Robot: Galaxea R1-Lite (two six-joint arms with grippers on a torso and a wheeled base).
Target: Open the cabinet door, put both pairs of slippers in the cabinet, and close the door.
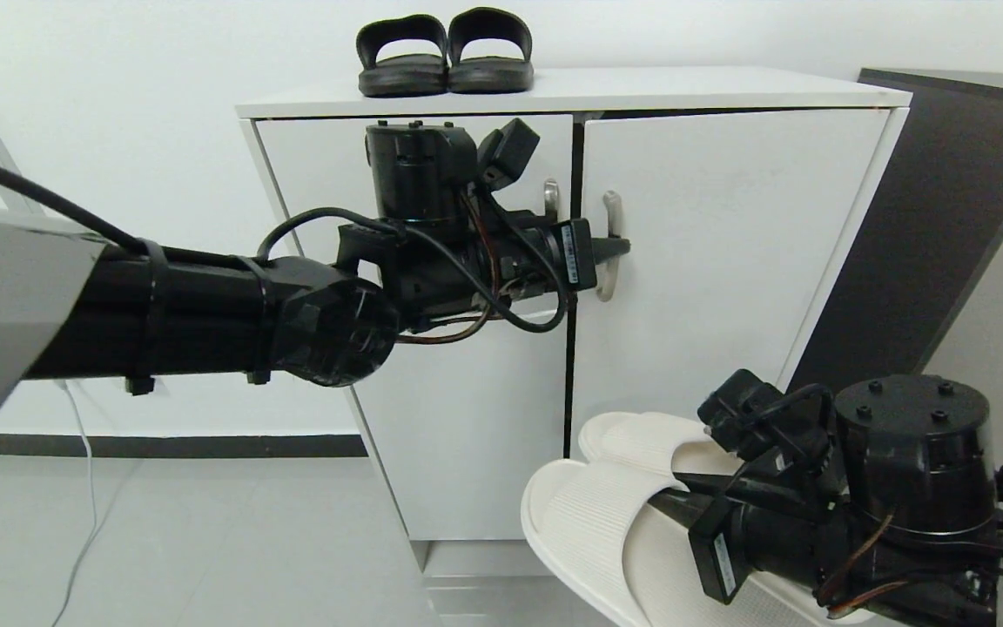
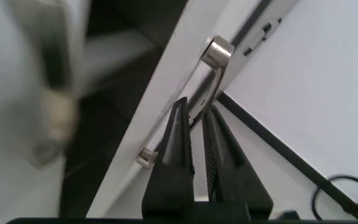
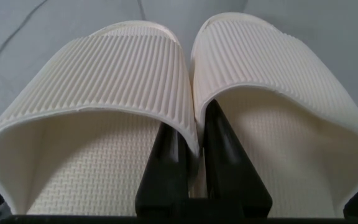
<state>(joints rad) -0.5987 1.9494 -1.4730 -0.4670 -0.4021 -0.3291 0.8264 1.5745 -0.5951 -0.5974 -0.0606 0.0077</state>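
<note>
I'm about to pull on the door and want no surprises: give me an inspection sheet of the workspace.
Surface: cabinet top, white, flat.
Job's things: black slippers side by side on the cabinet top; white slippers held low before the right door, which looks slightly ajar.
Clutter: nothing seen.
Grippers: left gripper shut on the right door handle; right gripper pinches the white slippers' inner straps.
Cables: white cable on the floor, left of the cabinet.
Surroundings: white wall, dark panel at right.

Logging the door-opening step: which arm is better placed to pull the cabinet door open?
Left. The left gripper has the door handle between its fingers; the right gripper is shut on the white slippers.
</note>
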